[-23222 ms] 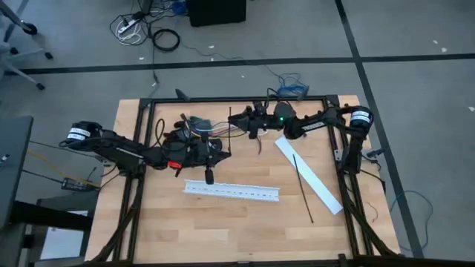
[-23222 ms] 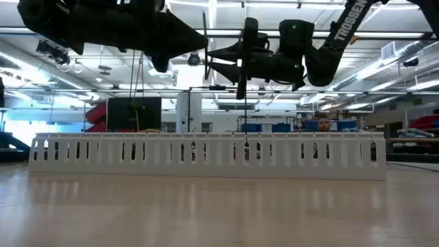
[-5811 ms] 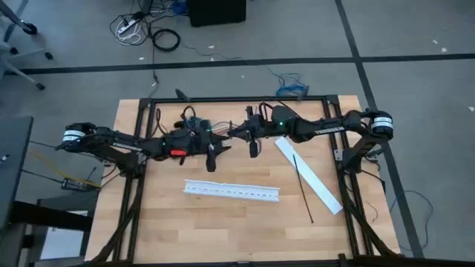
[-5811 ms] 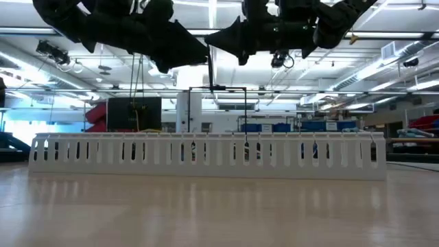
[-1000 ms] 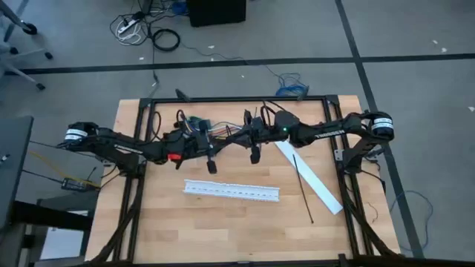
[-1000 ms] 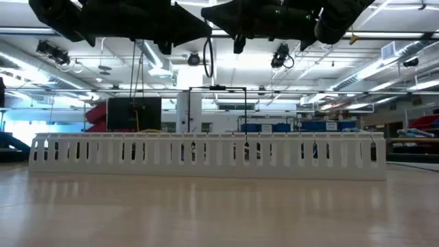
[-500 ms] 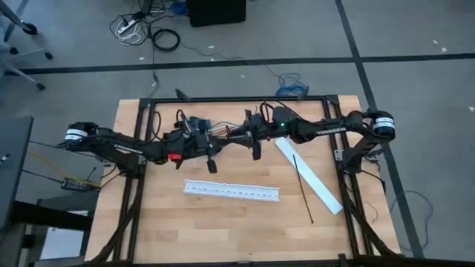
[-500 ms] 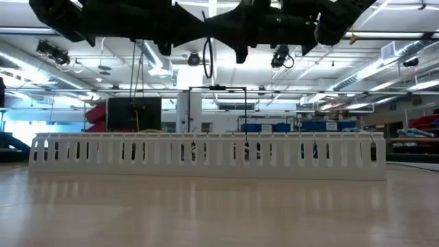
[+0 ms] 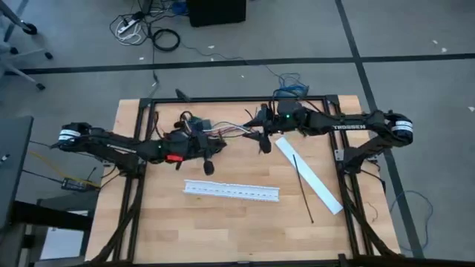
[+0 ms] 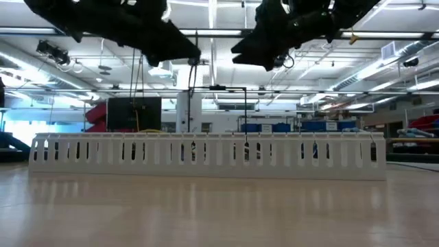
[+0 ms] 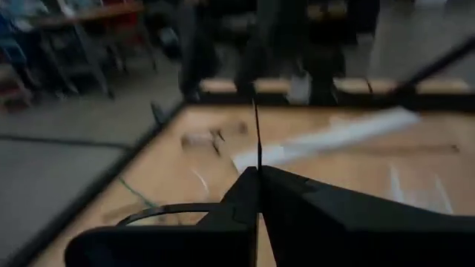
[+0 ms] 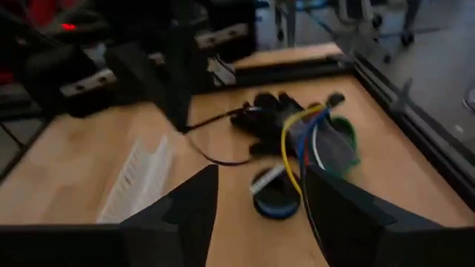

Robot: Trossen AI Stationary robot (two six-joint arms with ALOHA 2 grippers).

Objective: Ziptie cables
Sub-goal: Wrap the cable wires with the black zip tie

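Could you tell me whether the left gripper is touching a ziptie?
Touching. The left wrist view shows the left gripper shut on the ziptie, which stands out from its fingertips.

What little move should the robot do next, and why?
Probably ease the right gripper toward the cables and close on them: its fingers are open with the cables just ahead, while the left gripper is shut on a thin black strap.
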